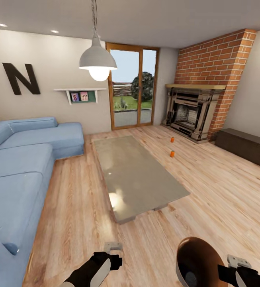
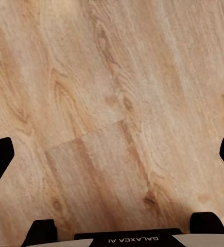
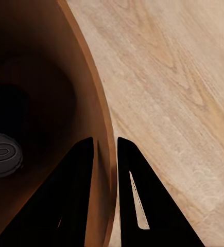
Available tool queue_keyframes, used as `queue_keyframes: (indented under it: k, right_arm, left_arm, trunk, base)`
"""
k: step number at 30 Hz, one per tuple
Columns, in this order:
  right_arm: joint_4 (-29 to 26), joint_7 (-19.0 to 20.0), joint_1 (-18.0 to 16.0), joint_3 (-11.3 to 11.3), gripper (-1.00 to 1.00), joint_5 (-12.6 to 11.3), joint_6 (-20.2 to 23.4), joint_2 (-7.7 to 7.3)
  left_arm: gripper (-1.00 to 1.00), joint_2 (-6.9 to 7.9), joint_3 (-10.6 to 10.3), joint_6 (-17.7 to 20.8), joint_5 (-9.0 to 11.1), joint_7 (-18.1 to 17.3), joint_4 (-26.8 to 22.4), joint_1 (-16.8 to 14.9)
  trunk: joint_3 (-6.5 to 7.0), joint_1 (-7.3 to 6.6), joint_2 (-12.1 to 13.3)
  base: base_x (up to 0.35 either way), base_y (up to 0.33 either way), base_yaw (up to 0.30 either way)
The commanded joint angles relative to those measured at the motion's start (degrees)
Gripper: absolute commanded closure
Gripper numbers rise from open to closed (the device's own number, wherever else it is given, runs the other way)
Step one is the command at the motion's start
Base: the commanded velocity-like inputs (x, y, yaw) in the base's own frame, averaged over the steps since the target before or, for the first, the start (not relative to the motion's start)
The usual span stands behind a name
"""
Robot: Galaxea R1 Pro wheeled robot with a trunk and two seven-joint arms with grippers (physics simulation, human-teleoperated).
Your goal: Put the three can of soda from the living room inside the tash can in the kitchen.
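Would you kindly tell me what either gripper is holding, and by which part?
The right gripper holds the trash can by its rim, one finger inside and one outside. The left gripper is open over bare floor.

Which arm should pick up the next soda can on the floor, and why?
Left. The right end effector is shut on the trash can rim, one can already inside. The left end effector is open over bare floor. Two cans stand near the fireplace.

Wood floor (image 1: 86, 207), blue sofa (image 1: 22, 159), glass coffee table (image 1: 137, 175), brick fireplace (image 1: 193, 113), pendant lamp (image 1: 98, 61), glazed door (image 1: 131, 91).
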Motion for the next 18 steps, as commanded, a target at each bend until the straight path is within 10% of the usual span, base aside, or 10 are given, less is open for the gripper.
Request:
queue_keyframes:
  k: [1,18]
  right_arm:
    - [-0.1,0.4,0.0,-0.1,1.0,-0.4,0.1,0.01]
    - [-0.1,1.0,0.0,0.1,1.0,-0.6,0.5,-0.04]
  left_arm:
    - [-1.0,-0.01,0.0,0.0,0.0,0.0,0.0,0.0]
    - [-1.0,-0.06,0.0,-1.4,-0.2,0.0,0.0,0.0]
  trunk:
    - [0.01,0.0,0.0]
    - [0.01,0.0,0.0]
  base:
    - [0.153,-0.254,0.0]
    - [0.163,-0.259,-0.048]
